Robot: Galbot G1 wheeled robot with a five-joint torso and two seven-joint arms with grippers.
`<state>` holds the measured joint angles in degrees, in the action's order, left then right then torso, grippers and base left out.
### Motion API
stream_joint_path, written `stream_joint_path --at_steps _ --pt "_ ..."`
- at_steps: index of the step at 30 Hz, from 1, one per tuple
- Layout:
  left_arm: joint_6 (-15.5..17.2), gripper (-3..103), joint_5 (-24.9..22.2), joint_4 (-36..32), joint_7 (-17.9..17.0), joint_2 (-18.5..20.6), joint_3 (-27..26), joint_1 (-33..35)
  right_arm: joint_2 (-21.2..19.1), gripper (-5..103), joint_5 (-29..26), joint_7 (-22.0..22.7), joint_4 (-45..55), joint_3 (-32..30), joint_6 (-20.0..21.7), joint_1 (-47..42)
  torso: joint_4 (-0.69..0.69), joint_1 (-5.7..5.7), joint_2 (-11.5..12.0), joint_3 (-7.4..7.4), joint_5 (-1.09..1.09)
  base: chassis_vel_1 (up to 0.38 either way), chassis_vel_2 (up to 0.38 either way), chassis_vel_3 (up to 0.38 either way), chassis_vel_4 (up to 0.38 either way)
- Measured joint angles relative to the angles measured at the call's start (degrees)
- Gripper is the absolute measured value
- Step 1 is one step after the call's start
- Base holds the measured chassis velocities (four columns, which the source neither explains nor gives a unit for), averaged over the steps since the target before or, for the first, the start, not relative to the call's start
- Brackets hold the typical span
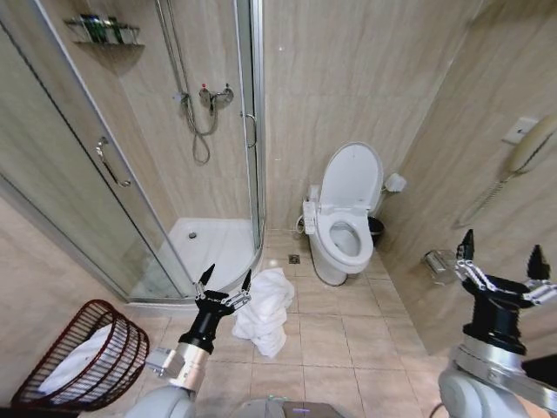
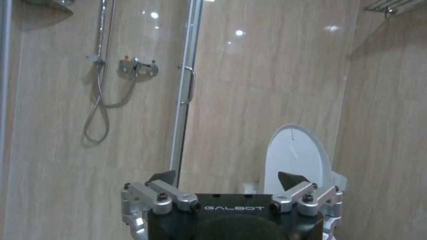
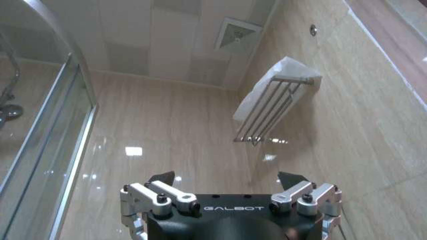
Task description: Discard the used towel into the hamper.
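Towel (image 1: 264,309), white and crumpled, lies in a heap on the tiled floor (image 1: 339,326) just outside the curved edge of the shower tray (image 1: 209,244), between the shower and the toilet (image 1: 345,213). The hamper (image 1: 87,357), a dark red-brown wire basket with horizontal rings, sits tipped on the floor at the near left corner of the head view, well apart from the towel; something white shows inside it.

The left gripper (image 1: 224,280) is raised with its jaws open and empty, its fingertips pointing toward the shower; in the head view it sits just beside the towel's upper left edge, and whether it touches the cloth cannot be told. In the left wrist view the same gripper (image 2: 230,180) faces the wall, with the shower hose, the glass door edge and the raised toilet lid (image 2: 297,160) beyond it.

The right gripper (image 1: 502,254) is held up near the right wall, jaws spread wide and holding nothing, well apart from the towel. In the right wrist view it (image 3: 227,180) looks up at a wall rack (image 3: 270,107) carrying a folded white cloth.
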<state>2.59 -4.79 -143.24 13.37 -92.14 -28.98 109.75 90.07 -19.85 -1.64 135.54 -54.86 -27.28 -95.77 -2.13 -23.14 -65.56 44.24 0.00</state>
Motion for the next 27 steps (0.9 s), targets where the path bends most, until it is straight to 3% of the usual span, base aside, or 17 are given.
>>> stream_joint_path --at_steps 27 --pt "0.0 100 0.0 0.0 0.0 0.0 0.0 0.0 0.1 100 -0.7 -0.5 -0.1 -0.1 -0.2 -0.4 0.0 3.47 7.8 -4.31 0.0 0.0 0.0 0.0 0.0"
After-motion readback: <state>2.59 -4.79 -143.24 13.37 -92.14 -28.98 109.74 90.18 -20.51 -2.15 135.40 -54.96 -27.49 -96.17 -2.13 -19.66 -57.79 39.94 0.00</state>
